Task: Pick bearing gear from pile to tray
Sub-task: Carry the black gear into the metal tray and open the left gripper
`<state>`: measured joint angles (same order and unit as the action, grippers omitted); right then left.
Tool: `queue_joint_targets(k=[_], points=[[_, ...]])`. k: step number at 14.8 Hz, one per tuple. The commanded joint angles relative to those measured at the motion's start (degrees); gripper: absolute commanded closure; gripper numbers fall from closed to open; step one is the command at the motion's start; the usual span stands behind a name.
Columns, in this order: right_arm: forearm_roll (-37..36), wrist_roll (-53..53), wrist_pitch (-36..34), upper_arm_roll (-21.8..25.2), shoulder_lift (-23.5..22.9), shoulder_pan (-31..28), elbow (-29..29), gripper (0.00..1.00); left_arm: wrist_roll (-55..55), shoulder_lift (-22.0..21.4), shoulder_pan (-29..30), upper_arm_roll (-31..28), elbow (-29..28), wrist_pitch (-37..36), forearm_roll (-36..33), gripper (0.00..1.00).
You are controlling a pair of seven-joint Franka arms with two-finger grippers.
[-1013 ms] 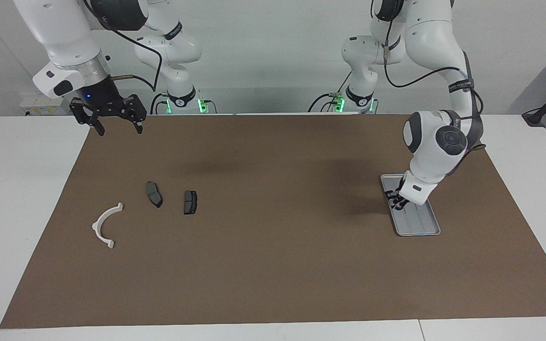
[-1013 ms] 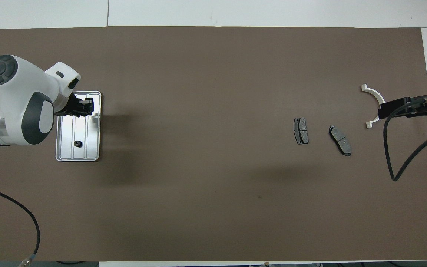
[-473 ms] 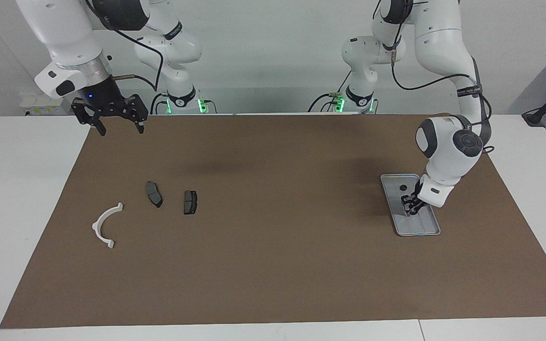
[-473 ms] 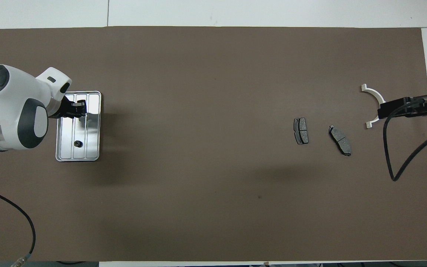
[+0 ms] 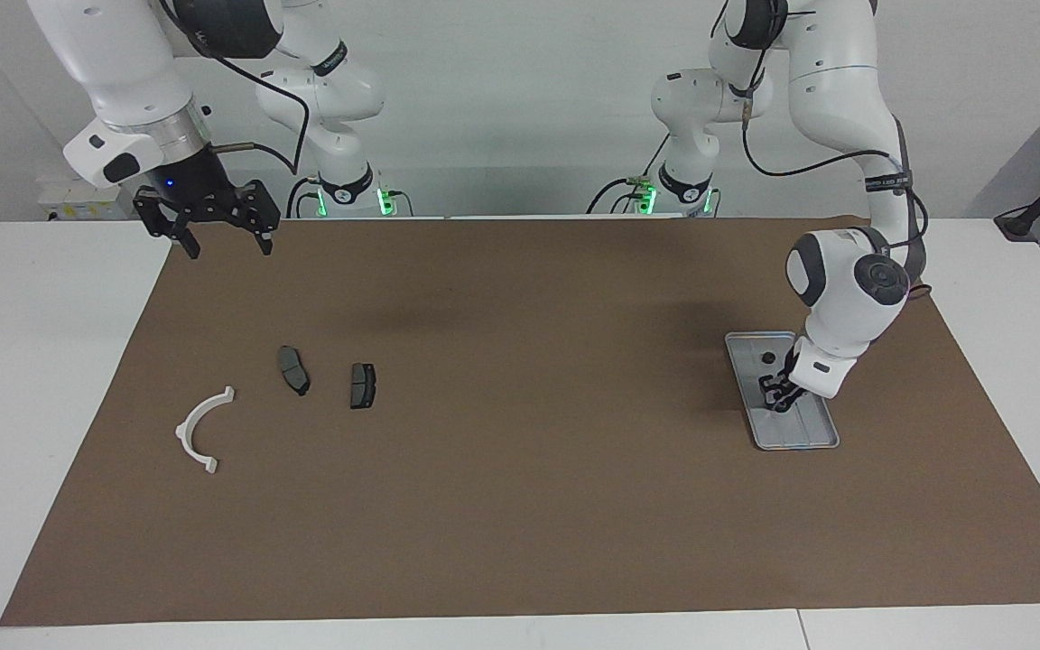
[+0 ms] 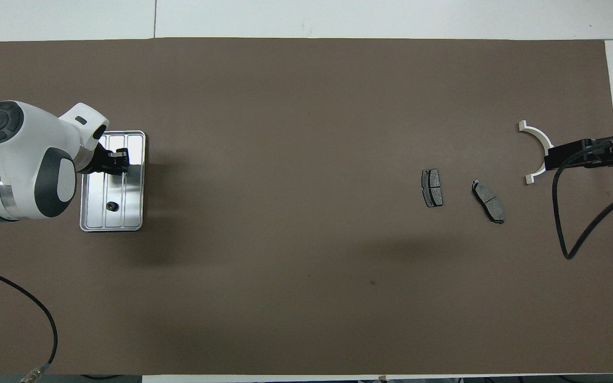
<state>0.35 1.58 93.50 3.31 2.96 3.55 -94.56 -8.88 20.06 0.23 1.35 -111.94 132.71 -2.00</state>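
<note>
Hovering low over the tray (image 5: 804, 431) at the left arm's end of the table, my left claw (image 5: 777, 397) sat above the tray's middle, and whether it was clamped on a bearing gear or simply drawn in I could not tell, because the tips hid whatever lay between them. One small black gear (image 5: 767, 358) already lay in the tray, on the part nearer to me and apart from my claw. I judged this to be the drop-off step. To do it well I needed to come straight down until the piece was just off the metal, line it up over one of the lengthwise grooves so it could not roll, and let go gently and away from the gear already there. My right claw (image 5: 227, 244) waited, spread wide and empty, up in the air over the mat's edge at the right arm's end. The pile lay on the mat out from it: a white arc (image 5: 202, 429) and two brake pads (image 5: 293, 370) side by side, well apart from the tray. I could make out no further round pieces among them.
</note>
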Motion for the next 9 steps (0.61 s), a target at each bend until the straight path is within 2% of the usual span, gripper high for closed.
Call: queue_joint_targets(k=[1,2,3,4,8,9], points=[[0.3,-1.0,1.1,-0.5,0.5,-0.7,-0.5,0.0,2.3,-0.6,0.6,0.2,-1.4,1.6,0.6,1.0],[0.3,-1.0,1.1,-0.5,0.5,-0.7,-0.5,0.0,2.3,-0.6,0.8,0.2,-1.4,1.6,0.6,0.84],[0.3,-1.0,1.1,-0.4,0.5,-0.8,-0.5,0.0,2.3,-0.6,0.9,0.2,-1.3,1.2,0.6,0.58],[0.3,-1.0,1.1,-0.3,0.5,-0.8,-0.5,0.0,2.3,-0.6,1.1,0.2,-1.0,0.7,0.6,0.49],[0.3,-1.0,1.1,-0.2,0.6,-0.6,-0.5,0.0,2.3,-0.3,1.5,0.2,2.9,-3.8,0.5,0.48],[0.3,-1.0,1.2,-0.2,0.6,-0.7,-0.5,0.0,2.3,-0.4,1.6,0.2,4.2,-5.7,0.5,0.44]])
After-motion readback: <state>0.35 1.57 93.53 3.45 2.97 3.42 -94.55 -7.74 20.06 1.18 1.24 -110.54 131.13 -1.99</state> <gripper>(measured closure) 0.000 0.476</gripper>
